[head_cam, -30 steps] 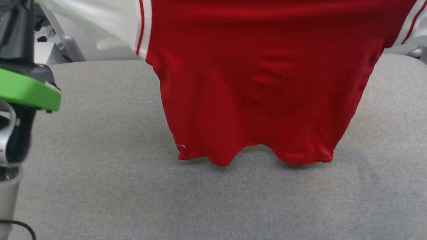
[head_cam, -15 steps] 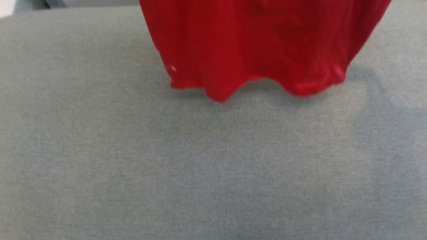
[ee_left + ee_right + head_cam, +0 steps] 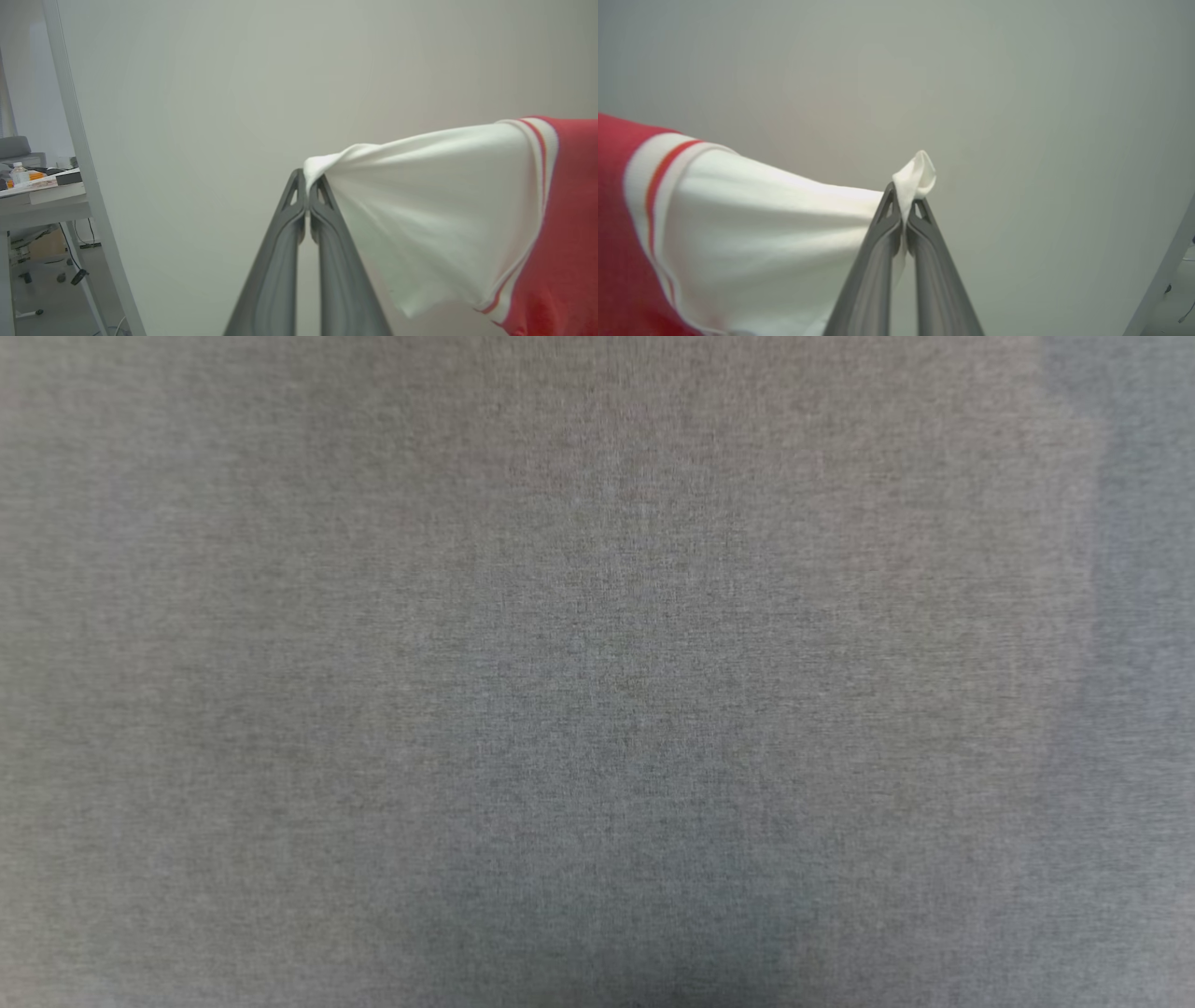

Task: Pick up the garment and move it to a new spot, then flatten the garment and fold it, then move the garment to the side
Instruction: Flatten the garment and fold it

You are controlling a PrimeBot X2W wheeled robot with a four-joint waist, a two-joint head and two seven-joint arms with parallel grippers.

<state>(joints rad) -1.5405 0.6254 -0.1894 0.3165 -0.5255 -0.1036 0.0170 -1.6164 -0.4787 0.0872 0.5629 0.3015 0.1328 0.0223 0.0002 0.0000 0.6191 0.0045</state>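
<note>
The garment [image 3: 444,210] is a red shirt with white short sleeves and red-white striped trim, held up in the air in front of a pale wall. My left gripper [image 3: 308,179] is shut on the tip of one white sleeve, and the cloth stretches away to the right in the left wrist view. In the right wrist view my right gripper [image 3: 903,198] is shut on the tip of the other white sleeve of the garment [image 3: 761,233], which runs off to the left toward the red body. The shirt's front and hem are out of view.
In the head view a grey fabric surface [image 3: 597,672] spreads across the frame. A pale metal post [image 3: 84,163] stands at the left of the left wrist view, with a cluttered desk [image 3: 37,186] behind it. Another post [image 3: 1162,270] crosses the right wrist view's lower right corner.
The head camera has tilted down, so the red shirt's hanging hem has slid up out of its picture. The green part at the left has also left the picture.
</note>
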